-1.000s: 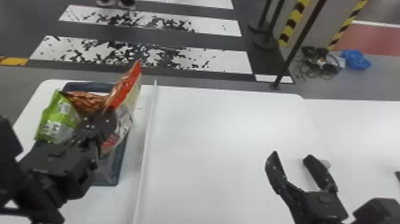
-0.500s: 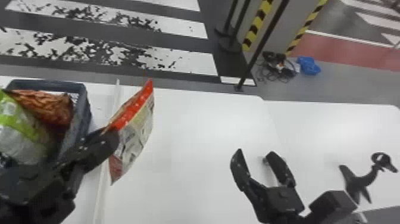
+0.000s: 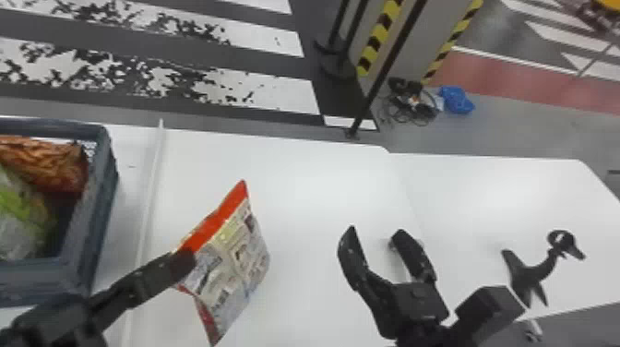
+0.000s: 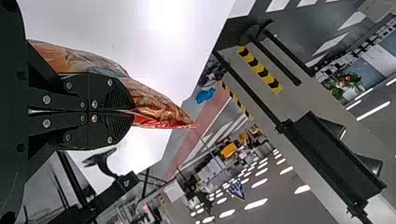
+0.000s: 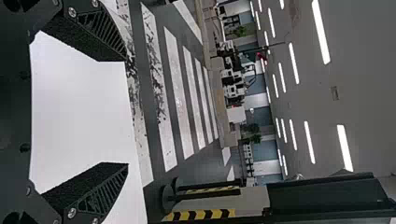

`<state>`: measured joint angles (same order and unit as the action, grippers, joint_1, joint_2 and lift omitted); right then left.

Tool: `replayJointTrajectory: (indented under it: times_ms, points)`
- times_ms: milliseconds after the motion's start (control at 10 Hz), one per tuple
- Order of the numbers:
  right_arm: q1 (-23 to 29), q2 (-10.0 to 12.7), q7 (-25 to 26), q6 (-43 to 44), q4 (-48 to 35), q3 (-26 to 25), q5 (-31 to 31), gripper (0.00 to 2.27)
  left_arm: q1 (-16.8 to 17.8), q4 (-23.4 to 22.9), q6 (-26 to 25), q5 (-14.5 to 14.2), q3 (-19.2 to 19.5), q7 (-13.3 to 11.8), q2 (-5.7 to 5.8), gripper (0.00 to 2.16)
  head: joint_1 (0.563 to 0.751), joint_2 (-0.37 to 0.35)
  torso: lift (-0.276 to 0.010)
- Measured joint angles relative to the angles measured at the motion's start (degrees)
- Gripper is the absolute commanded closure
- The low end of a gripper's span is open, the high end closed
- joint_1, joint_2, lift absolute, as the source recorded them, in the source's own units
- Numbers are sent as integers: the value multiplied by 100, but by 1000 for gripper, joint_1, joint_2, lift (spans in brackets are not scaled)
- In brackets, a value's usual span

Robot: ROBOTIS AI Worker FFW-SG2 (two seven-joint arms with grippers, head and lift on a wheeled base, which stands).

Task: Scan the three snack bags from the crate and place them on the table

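I'm looking into a big indoor hall, most likely a robotics lab or test floor, though the far side is too small for me to be certain. Past the far edge of my white table (image 3: 295, 184) I see crosswalk stripes (image 3: 272, 92) on grey floor, a red lane (image 3: 507, 78), and yellow-and-black hazard tape (image 3: 380, 37). My right wrist view adds rows of long ceiling lights (image 5: 320, 28), and my left one potted plants (image 4: 345, 84).

Lit brightly by ceiling lights (image 5: 344, 147) in the right wrist view. Glares softly off the white table (image 3: 484, 198) toward 3 o'clock in the head view.
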<state>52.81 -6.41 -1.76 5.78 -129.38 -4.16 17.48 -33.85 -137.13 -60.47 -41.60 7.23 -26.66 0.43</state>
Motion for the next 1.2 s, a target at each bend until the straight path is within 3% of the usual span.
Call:
replayJointTrajectory:
  times_ms: [200,500,800,1100,1200]
  points:
    - [-97,-13,0,-120,11,17,-6,134,297,652,-173,-89,134,-220,-40,1710,695,-350,-36]
    - [-245,-33,0,-169,183,54,3,134,678,1242,-568,62,118,-169,-43,1710,695,-350,-36]
    - [-480,-92,-22,-140,541,23,162,134,996,1549,-646,744,-178,143,-43,1710,695,-350,-36]
    - [-729,-268,-26,-171,920,-79,329,134,1577,2246,-408,1530,-739,549,-43,1686,695,-350,-36]
    - [-780,-306,-26,-208,959,-115,370,134,1746,2388,-282,1798,-969,733,-43,1214,695,-350,-36]
